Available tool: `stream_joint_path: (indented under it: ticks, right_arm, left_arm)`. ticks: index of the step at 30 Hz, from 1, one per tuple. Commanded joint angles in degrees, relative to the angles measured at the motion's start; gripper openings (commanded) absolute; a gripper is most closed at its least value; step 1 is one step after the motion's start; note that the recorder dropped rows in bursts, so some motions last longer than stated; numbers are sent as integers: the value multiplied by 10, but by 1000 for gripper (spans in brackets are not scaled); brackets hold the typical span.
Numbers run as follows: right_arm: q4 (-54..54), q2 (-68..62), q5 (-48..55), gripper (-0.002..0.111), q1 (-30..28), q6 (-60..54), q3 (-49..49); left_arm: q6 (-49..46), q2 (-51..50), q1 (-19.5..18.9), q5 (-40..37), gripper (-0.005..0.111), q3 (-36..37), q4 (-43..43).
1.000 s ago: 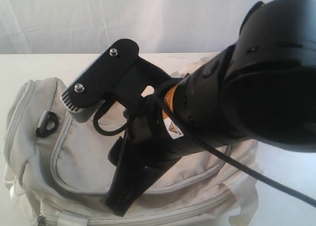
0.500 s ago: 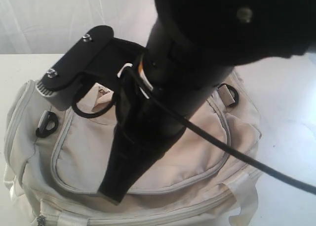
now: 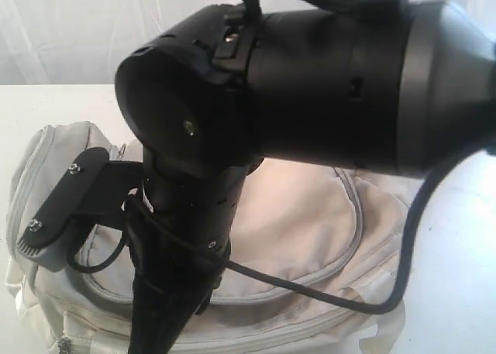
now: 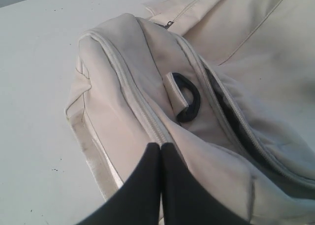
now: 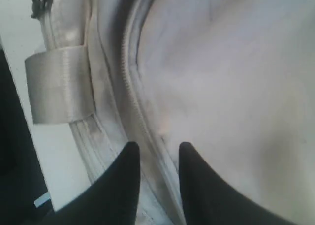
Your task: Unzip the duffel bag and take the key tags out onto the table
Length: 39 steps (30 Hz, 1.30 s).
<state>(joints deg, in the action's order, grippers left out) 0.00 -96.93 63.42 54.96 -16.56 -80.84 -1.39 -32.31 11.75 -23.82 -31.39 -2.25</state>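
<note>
Exterior camera: looking down over the duffel bag (image 3: 310, 214), an arm (image 3: 325, 83) crowding its lens. 2 wrist cameras: hovering close, both facing that bag.

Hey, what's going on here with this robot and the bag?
A two-armed robot is working on a cream duffel bag on a white table. The left gripper is shut, tips at one end of the bag beside a closed zipper. The right gripper has fingers slightly apart over a zipper line. Another zipper gapes, showing dark lining; no key tags are visible.
</note>
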Motion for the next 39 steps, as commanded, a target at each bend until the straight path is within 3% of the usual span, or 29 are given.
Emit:
stream_joint_path:
  ticks: [1,4,6,9,11,13,17,22,27,39]
  right_arm:
    - [0,-2,5,31,-1,-42,-3]
    - [-9,-10,1,49,-1,-47,0]
    - [-38,-23,-2,47,-1,-38,7]
    - [-104,-26,-42,24,-1,4,16]
    - [-124,-25,-70,0,-1,5,16]
    - [-157,-25,-92,0,-1,9,16]
    - [-302,-25,-139,0,-12,117,3]
    - [-307,-29,-241,0,-93,124,-59]
    - [-307,-65,-255,0,-149,116,-118]
    - [-307,-207,-264,0,-213,103,-283]
  left_arm:
    - [-1,3,-1,-1,0,3,-7]
    - [-1,3,-1,-2,0,3,-9]
    - [-1,3,-1,-2,0,3,-9]
    - [-1,3,-1,-2,0,3,-9]
    - [-1,3,-1,-2,0,3,-9]
    - [-1,3,-1,-2,0,3,-9]
    - [-1,3,-1,-2,0,3,-12]
    - [-1,3,-1,-7,0,3,-18]
    - [-1,3,-1,-7,0,3,-20]
    - [-3,3,-1,-6,0,3,-30]
